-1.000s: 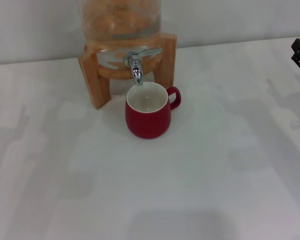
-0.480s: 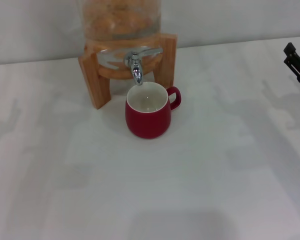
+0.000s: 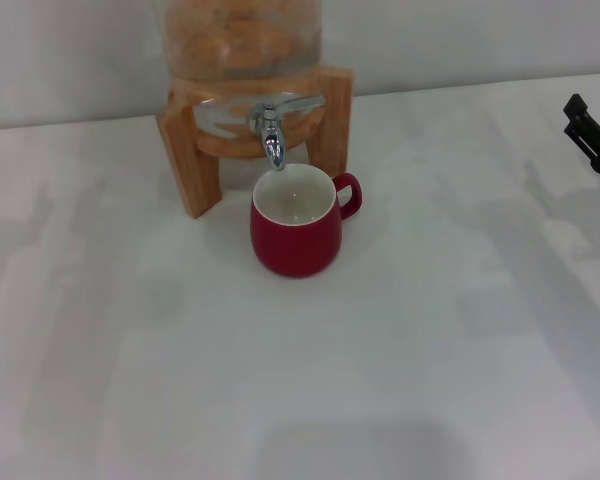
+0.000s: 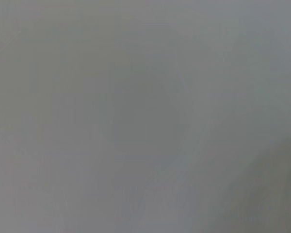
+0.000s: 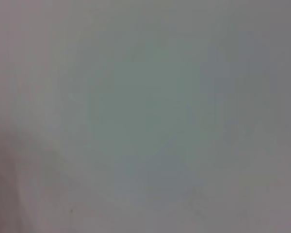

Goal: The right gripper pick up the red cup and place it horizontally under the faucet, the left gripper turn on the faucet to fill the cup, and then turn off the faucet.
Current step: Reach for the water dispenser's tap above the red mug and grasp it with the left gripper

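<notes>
Fingers of the right gripper (image 3: 592, 136) show only partly at the right edge, so I cannot tell their state, well apart from the red cup (image 3: 296, 224) standing upright on the white table (image 3: 430, 330) under the faucet (image 3: 271, 135).

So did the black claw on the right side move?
Yes. The right gripper has shifted only slightly at the right edge, still far from the red cup, which sits unmoved under the faucet.

A bare test bench, by the look of it: a plain white table (image 3: 400, 350) against a blank grey wall (image 3: 460, 40) (nothing homely about), with one glass jar (image 3: 242, 40) on a wooden stand (image 3: 185, 150).
</notes>
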`<state>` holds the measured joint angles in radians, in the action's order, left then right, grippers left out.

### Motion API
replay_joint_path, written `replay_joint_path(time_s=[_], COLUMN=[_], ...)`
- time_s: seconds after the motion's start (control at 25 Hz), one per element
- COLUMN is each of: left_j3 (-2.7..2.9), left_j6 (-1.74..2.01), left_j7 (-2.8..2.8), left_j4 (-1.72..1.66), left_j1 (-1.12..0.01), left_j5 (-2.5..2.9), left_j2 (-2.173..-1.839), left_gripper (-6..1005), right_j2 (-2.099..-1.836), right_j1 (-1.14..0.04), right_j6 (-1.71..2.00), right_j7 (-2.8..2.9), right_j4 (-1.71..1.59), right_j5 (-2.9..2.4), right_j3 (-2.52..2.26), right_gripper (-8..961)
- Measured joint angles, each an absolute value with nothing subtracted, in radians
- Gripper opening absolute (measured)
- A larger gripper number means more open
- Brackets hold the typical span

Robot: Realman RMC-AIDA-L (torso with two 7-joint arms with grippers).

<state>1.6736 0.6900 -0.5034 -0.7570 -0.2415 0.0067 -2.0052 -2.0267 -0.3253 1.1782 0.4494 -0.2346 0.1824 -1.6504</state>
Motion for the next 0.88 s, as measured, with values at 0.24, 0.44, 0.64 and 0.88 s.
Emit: replay_joint_path(time_s=[0.24,0.44,0.64,0.88], left_j3=[1.674,1.693,1.714,1.713], left_j6=[0.358,0.121,-0.116,-0.300], left_j7=[-0.663,-0.782,-0.732,-0.578], left_j4=[-1.057,-1.277,-1.418,-1.504], left_j1=[-0.165,-0.085,-0.051,-0.047], left_j5=[0.232,0.420,0.462,0.461], left_j2=[-1.988,-1.995,-2.023,-2.077], left_gripper=[797,797,797,797], right_j2=[-2.025,-2.023,-2.019,-2.017], right_j1=[-0.330,-0.347,-0.362,-0.365], right_j6=[1.164,1.131,1.110,1.100], right_j7=[0.449,0.449,0.449,0.449], right_j4=[-0.235,-0.235,-0.233,-0.233], right_j5=[0.181,0.181,0.181,0.181], right_j3=[-1.650,-1.651,-1.651,-1.651], right_gripper=[843,843,843,843])
